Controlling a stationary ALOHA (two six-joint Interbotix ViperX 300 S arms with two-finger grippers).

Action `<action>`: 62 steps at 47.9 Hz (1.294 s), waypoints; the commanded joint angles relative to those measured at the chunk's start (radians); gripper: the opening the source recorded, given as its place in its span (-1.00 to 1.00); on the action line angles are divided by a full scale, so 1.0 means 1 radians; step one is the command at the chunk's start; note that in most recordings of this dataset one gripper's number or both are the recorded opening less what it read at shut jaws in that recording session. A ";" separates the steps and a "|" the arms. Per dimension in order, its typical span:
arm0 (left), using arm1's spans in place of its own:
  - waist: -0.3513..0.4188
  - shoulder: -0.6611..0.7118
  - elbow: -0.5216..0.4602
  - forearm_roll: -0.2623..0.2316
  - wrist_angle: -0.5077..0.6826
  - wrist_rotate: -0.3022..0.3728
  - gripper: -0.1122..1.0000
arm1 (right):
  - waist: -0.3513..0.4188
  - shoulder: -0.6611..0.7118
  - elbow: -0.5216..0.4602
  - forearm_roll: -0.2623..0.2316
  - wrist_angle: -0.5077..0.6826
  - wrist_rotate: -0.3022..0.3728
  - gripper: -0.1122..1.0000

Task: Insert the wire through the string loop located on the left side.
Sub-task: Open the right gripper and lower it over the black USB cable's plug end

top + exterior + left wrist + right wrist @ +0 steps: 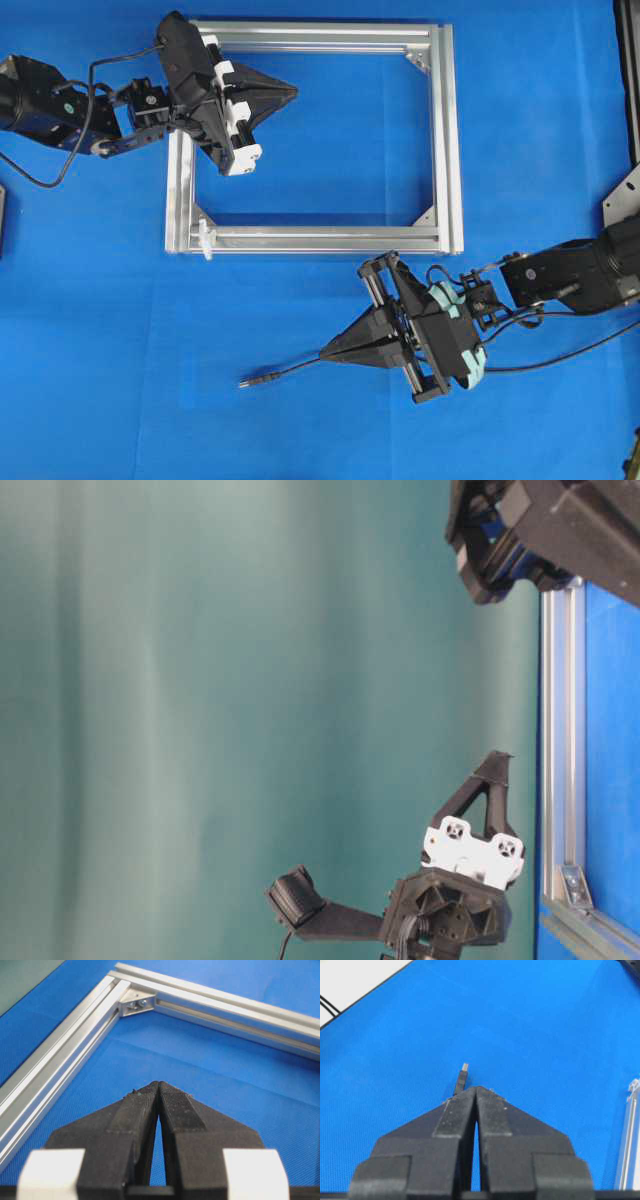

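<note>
The thin black wire (pixel 285 369) lies on the blue mat at the front, its plug tip (pixel 244 380) pointing left. It runs under my right gripper (pixel 323 354), which is shut just above it. In the right wrist view the plug (pixel 463 1077) shows just beyond and left of the closed right gripper (pixel 476 1088), not in the seam. The white string loop (pixel 205 238) sticks out at the silver frame's (pixel 450 140) front left corner. My left gripper (pixel 293 90) is shut and empty over the frame's back left part, far from the loop. The left gripper (pixel 158 1084) points across the frame's inside.
The frame rails (pixel 60 1045) and a corner bracket (pixel 137 1004) lie ahead of the left gripper. A frame rail (pixel 630 1140) runs along the right edge of the right wrist view. The wire trails off to the right (pixel 560 355) under the right arm.
</note>
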 commanded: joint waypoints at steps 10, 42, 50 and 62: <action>-0.003 -0.046 -0.008 0.021 0.037 0.003 -0.80 | 0.005 -0.028 -0.034 0.000 0.043 0.021 -0.81; -0.003 -0.046 -0.006 0.021 0.037 0.003 -0.80 | 0.005 -0.026 -0.043 0.002 0.049 0.077 -0.17; -0.003 -0.046 -0.003 0.021 0.037 0.003 -0.80 | 0.005 -0.025 -0.043 0.005 0.052 0.077 0.71; -0.003 -0.048 -0.003 0.021 0.037 0.003 -0.80 | 0.005 -0.006 -0.060 0.012 0.057 0.078 0.75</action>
